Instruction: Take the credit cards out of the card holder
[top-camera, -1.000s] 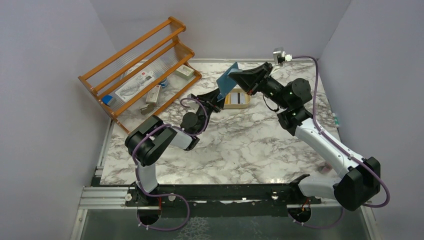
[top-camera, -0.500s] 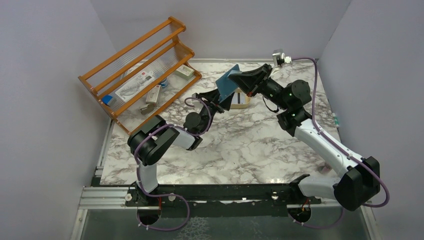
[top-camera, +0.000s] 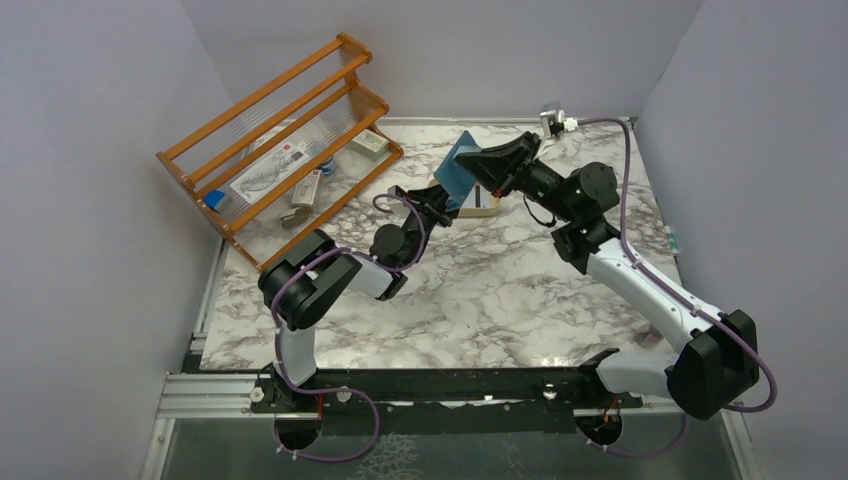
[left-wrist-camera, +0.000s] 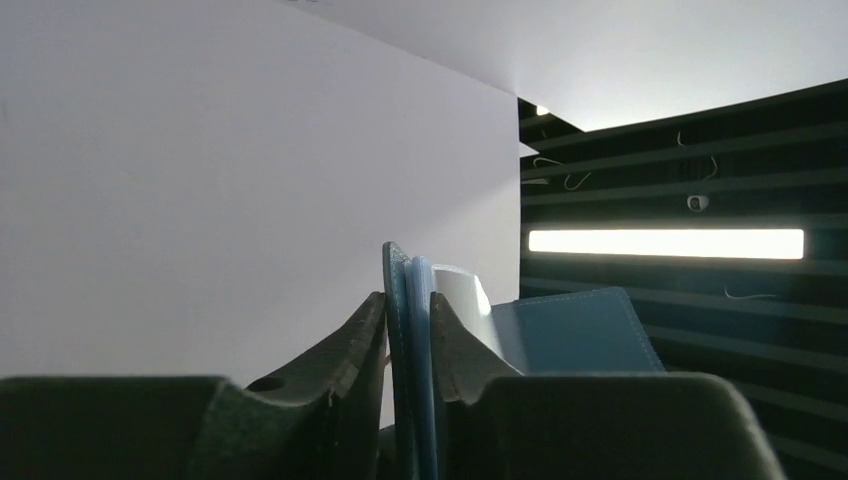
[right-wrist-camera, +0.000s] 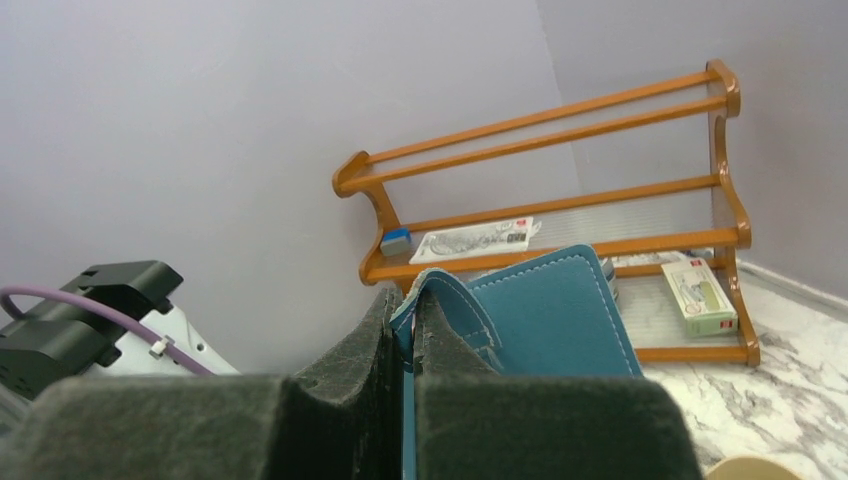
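The teal-blue card holder (top-camera: 456, 172) hangs open in the air at the back middle of the table, held between both grippers. My right gripper (top-camera: 472, 164) is shut on its upper flap; in the right wrist view the fingers pinch the stitched tab edge (right-wrist-camera: 404, 312) with the teal panel (right-wrist-camera: 555, 310) beyond. My left gripper (top-camera: 446, 202) is shut on its lower edge; in the left wrist view teal and lighter blue layers (left-wrist-camera: 408, 300) sit between the fingers. A white card edge (left-wrist-camera: 466, 298) sticks up behind one finger. A white card with a dark stripe lies in the cream tray; other credit cards are hidden.
A cream tray (top-camera: 487, 207) lies on the marble table (top-camera: 480, 290) just below the card holder, mostly covered by it. An orange wooden rack (top-camera: 280, 140) with printed packets stands at the back left and shows in the right wrist view (right-wrist-camera: 560, 190). Walls close three sides.
My left gripper has moved slightly right at the card holder's lower edge and shut on it. The right gripper with the holder has barely moved, now covering most of the tray.
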